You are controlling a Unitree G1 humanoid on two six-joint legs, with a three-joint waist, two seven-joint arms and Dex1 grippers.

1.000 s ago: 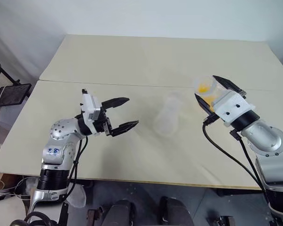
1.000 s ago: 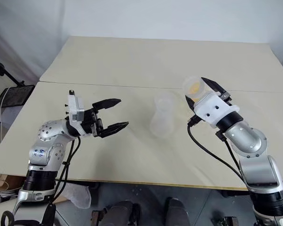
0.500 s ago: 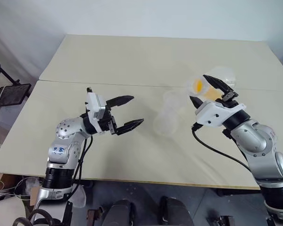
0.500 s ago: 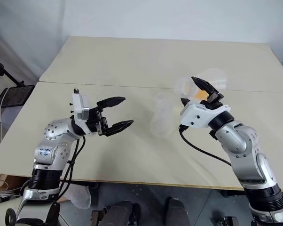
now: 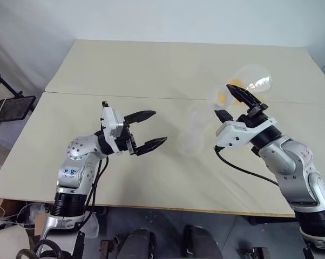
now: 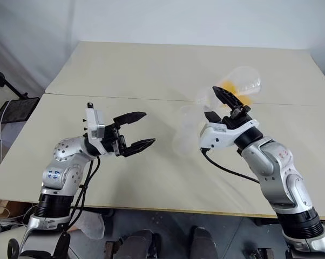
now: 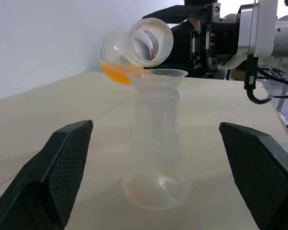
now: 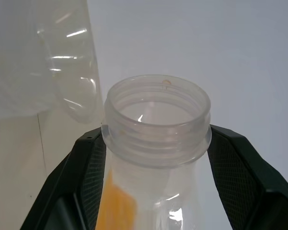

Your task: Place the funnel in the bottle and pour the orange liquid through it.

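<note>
The clear bottle (image 5: 192,139) stands upright mid-table with the small see-through funnel (image 7: 157,76) seated in its neck. My right gripper (image 5: 223,100) is shut on the neck of a clear flask (image 5: 252,79), held tilted over above the table. The flask's threaded mouth (image 7: 149,42) hangs just above the funnel's rim. The orange liquid (image 7: 116,72) pools in the flask's lowered belly, and no stream shows. A faint orange tinge lies in the bottle's base (image 7: 140,195). My left gripper (image 5: 158,127) is open, level, a short way left of the bottle, touching nothing.
The pale table (image 5: 151,70) has a seam running across it behind the bottle. Its front edge lies close under both arms. A black stand (image 5: 8,105) is off the table's left side. A black cable (image 5: 243,170) loops under my right wrist.
My right gripper has rolled and edged left, tipping the flask further over, its mouth now over the funnel. The left gripper stays open beside the bottle.
</note>
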